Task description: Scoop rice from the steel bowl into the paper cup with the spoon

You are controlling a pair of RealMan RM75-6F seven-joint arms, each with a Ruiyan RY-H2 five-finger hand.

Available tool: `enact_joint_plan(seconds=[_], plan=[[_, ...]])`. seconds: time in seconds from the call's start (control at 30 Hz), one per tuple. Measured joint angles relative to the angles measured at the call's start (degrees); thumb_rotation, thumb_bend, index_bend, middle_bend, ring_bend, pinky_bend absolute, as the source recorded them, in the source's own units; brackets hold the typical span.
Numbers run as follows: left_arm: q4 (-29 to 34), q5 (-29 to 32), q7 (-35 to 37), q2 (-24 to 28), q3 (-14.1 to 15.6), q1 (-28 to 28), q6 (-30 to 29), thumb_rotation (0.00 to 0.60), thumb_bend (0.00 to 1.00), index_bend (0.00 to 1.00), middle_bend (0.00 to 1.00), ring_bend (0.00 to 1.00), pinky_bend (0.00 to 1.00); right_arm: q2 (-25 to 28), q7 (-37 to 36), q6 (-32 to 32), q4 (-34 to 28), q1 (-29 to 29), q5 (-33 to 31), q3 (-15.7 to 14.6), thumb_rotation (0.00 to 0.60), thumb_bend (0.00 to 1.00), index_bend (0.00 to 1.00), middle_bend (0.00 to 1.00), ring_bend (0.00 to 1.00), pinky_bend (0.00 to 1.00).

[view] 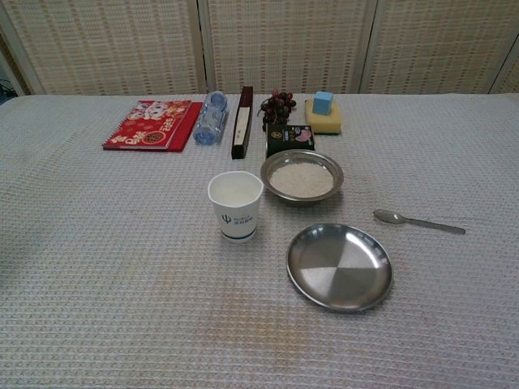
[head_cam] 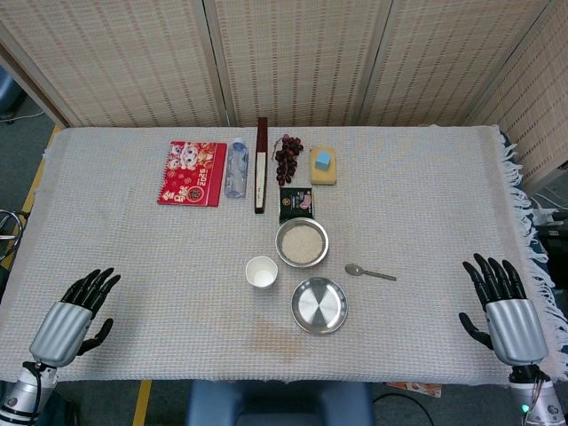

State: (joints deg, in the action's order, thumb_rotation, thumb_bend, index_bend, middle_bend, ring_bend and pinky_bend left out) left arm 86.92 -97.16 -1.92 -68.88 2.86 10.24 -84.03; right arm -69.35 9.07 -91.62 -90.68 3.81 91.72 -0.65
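A steel bowl full of white rice stands at the table's middle. Just left of it and nearer me is a white paper cup, upright. A metal spoon lies flat on the cloth to the right of the bowl, its scoop end pointing left. My left hand hovers over the near left edge of the table, fingers spread, holding nothing. My right hand hovers over the near right edge, also spread and holding nothing. Neither hand shows in the chest view.
An empty steel plate lies just in front of the bowl. Along the far side are a red booklet, a water bottle, a dark long box, grapes, a yellow sponge with a blue block and a small dark packet.
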Motion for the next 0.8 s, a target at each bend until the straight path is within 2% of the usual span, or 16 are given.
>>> enact_joint_plan(seconds=[0.23,0.43,0.67,0.8], plan=[[0.9,0.2,-0.9,-0.1,0.4,0.3,1.4,0.6,0.44,0.0,0.0,0.0,0.15,-2.2,-0.2,3.3,0.4,1.6,-0.7,1.0,0.6,0.17,0.21,0.0,0.0,0.0],[1.9,-0.1,-1.8,0.5,0.9,0.3,1.7,0.6,0.46,0.0,0.0,0.0,0.15,-7.9,2.5,10.0,1.4,6.2,-3.2,3.9,0.6,0.2,0.35,0.0,0.0,0.0],[2.6,-0.5,-0.5,1.9,1.6,0.3,2.1,0.6,0.48,0.0,0.0,0.0,0.15,-16.5,10.6,17.7,5.5,12.2,-10.8,8.7,0.6,0.21,0.41,0.0,0.0,0.0],[2.7,0.2,0.4,2.3,1.6,0.4,2.7,0.6,0.49,0.0,0.0,0.0,0.15,-19.7,13.9,22.1,8.2,15.1,-14.7,10.0,0.6,0.23,0.42,0.0,0.0,0.0]])
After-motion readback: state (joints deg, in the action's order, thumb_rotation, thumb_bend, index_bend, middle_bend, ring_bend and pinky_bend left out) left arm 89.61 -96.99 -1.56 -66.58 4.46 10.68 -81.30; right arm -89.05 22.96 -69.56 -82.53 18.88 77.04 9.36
